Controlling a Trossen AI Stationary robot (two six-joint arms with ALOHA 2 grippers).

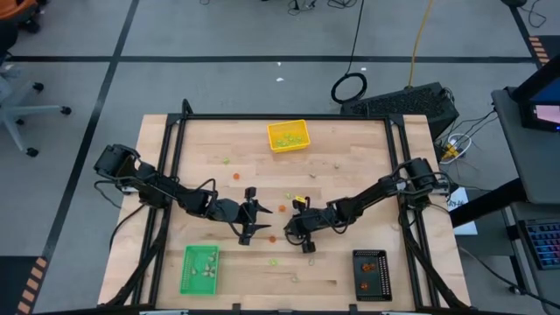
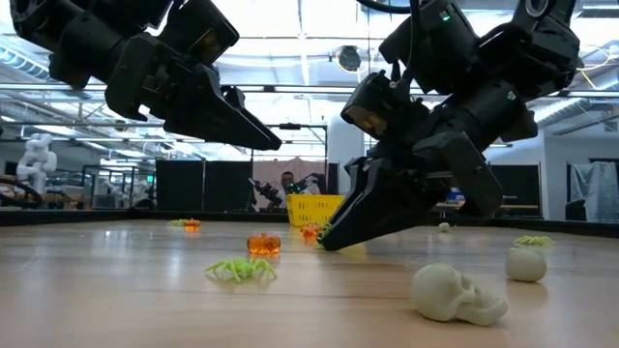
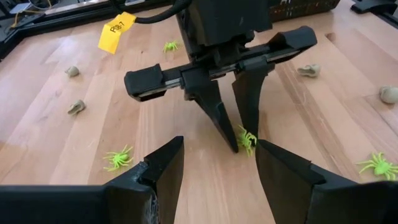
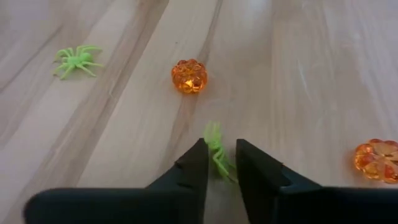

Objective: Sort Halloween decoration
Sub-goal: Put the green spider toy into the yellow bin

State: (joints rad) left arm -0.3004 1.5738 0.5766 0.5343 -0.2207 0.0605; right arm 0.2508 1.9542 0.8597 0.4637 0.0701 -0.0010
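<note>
Writing: only thing with text is the yellow tag [image 3: 117, 31] on your right arm; looks like it starts with "P" but I can't read it properly.
Right gripper [image 4: 221, 163]: down at the tabletop [image 1: 350, 175] near the middle, fingers [image 4: 189, 171] narrowed around a light green spider [image 4: 217, 149]. It sits right between the tips, touching them, still on the wood.
Left gripper [image 1: 248, 217]: hanging above the tabletop just left of the right one, fingers [image 3: 158, 174] about half open, nothing in them.
Decorations: scattered all over. Orange pumpkins [image 4: 189, 76], more green spiders [image 4: 76, 60], a pale skull [image 2: 455, 294] up front.
Trays: yellow tray [image 1: 288, 136] at the back, green tray [image 1: 199, 269] front left, black tray [image 1: 372, 275] front right.
</note>
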